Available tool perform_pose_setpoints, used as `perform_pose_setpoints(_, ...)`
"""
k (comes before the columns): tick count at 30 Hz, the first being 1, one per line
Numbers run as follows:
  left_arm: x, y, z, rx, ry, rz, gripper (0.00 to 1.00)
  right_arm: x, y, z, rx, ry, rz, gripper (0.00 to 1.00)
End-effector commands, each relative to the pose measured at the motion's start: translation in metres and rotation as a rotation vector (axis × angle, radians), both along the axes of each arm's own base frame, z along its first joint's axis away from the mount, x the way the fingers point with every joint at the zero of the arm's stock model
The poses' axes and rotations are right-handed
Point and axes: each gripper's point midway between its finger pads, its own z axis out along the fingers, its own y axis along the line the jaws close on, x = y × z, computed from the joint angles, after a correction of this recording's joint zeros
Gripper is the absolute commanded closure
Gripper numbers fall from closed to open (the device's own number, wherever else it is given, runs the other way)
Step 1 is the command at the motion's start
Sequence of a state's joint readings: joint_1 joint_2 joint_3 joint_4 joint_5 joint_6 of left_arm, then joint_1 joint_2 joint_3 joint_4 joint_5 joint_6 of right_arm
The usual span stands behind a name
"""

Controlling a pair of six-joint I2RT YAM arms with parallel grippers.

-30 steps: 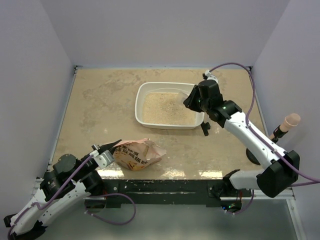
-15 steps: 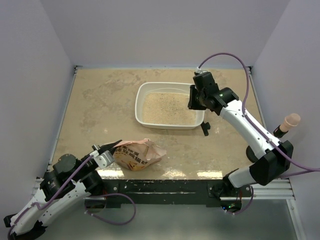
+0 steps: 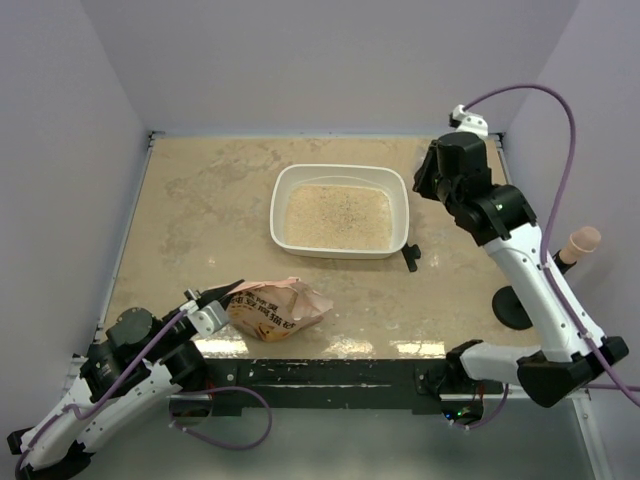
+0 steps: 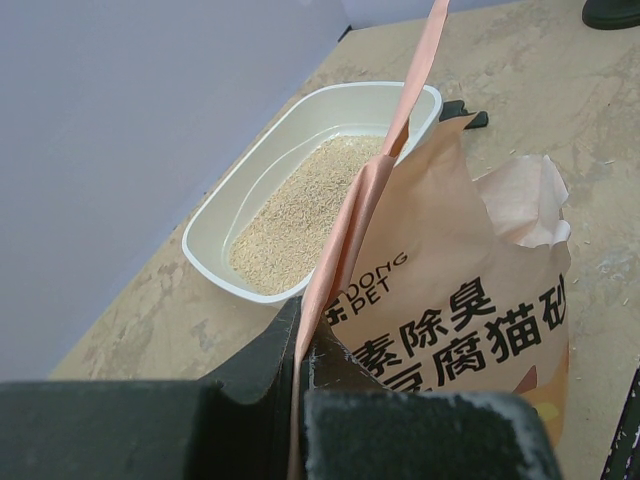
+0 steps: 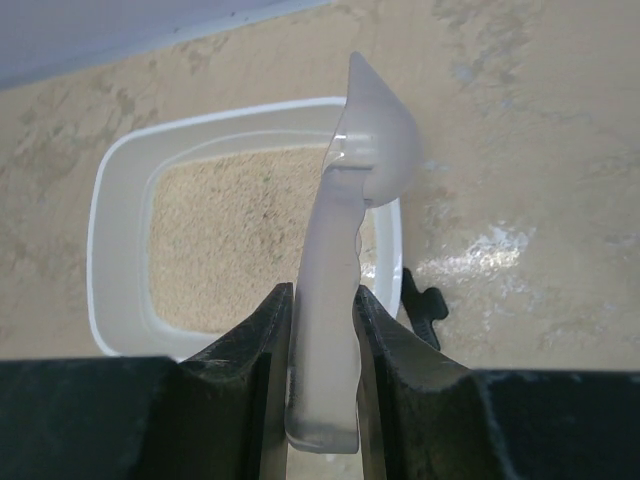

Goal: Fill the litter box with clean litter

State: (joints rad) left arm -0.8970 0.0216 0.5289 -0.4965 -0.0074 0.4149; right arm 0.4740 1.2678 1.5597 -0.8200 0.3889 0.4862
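Note:
The white litter box (image 3: 283, 190) sits in the middle of the table, holding a flat layer of pale beige clean litter (image 3: 338, 215). My right gripper (image 3: 424, 183) hangs just beyond the box's right end, raised above the table. It is shut on the handle of a translucent plastic scoop (image 5: 345, 240), whose bowl points up over the box rim (image 5: 110, 200) and litter (image 5: 230, 240). My left gripper (image 3: 226, 296) is shut on the top flap of the orange-pink bag (image 3: 278, 308), which rests near the front edge. In the left wrist view the bag (image 4: 450, 330) is pinched at my left gripper (image 4: 300, 345), with the box (image 4: 215, 235) beyond.
A small black clip-like piece (image 3: 410, 256) lies just off the box's near right corner. A black round base (image 3: 512, 305) stands at the right, and a pinkish knob (image 3: 579, 243) pokes in by the right wall. Lilac walls close in three sides.
My right arm has drawn back from over the box's right end and risen toward the back right, the scoop still in its grip. The left arm and bag have not moved.

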Motion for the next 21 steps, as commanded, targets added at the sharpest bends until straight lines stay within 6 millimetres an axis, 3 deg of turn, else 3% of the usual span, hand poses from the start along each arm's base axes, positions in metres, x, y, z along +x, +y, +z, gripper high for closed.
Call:
perform_pose_setpoints(1, -0.003, 0.000, 0.042, -0.110, -0.098, -0.016, 1.00, 0.014, -0.064, -0.017, -0.008, -0.042, -0.252, 1.00)
perform_pose_setpoints(2, -0.003, 0.000, 0.042, -0.110, -0.096, -0.015, 1.00, 0.021, -0.064, -0.019, 0.036, -0.057, -0.236, 1.00)
perform_pose_setpoints(4, -0.003, 0.000, 0.044, -0.117, -0.096, -0.011, 1.00, 0.027, -0.083, -0.047, 0.053, -0.016, -0.278, 1.00)
perform_pose_setpoints(5, -0.002, 0.000, 0.043, -0.114, -0.095, -0.009, 1.00, 0.035, -0.086, -0.048, 0.075, -0.039, -0.281, 1.00)
perform_pose_setpoints(6, -0.002, 0.000, 0.043, -0.116, -0.093, -0.009, 1.00, 0.037, -0.086, -0.066, 0.083, -0.011, -0.266, 1.00)
perform_pose_setpoints(8, -0.003, 0.001, 0.043, -0.117, -0.096, -0.009, 1.00, 0.046, -0.098, -0.071, 0.101, -0.043, -0.293, 1.00)
perform_pose_setpoints(11, -0.003, 0.000, 0.042, -0.117, -0.094, -0.011, 1.00, 0.052, -0.111, -0.097, 0.119, -0.017, -0.320, 1.00)
perform_pose_setpoints(21, -0.002, -0.001, 0.040, -0.108, -0.086, -0.009, 1.00, 0.062, -0.105, -0.197, 0.215, 0.136, -0.304, 1.00)
